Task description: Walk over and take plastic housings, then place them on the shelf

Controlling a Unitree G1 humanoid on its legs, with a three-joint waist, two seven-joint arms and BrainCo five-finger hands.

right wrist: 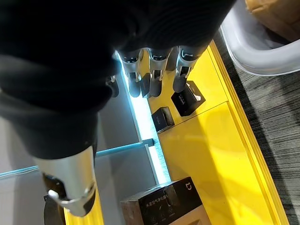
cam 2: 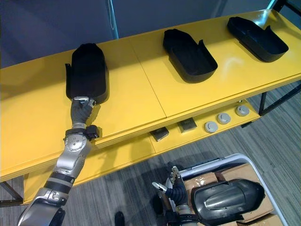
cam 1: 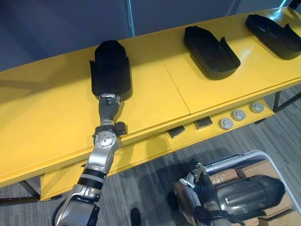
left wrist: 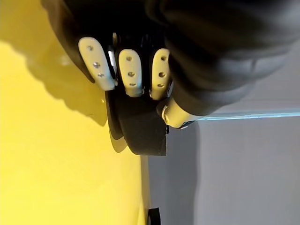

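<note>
A black plastic housing (cam 1: 111,66) lies flat on the left part of the yellow shelf top (cam 1: 47,108). My left hand (cam 1: 109,109) rests at its near end, fingers curled over the rim; the left wrist view shows the fingers (left wrist: 129,70) on the housing (left wrist: 140,131) with the thumb beside it. Two more black housings (cam 1: 210,52) (cam 1: 275,35) lie open side up further right. My right hand (cam 1: 201,181) hangs low beside a white bin (cam 2: 254,162), fingers (right wrist: 157,70) relaxed and holding nothing. Another housing (cam 1: 249,193) lies in that bin on cardboard.
A lower yellow ledge under the shelf top carries small black boxes (cam 1: 176,132) and round grey discs (cam 1: 239,114). Grey carpet floor lies between the shelf and the bin. A dark wall stands behind the shelf.
</note>
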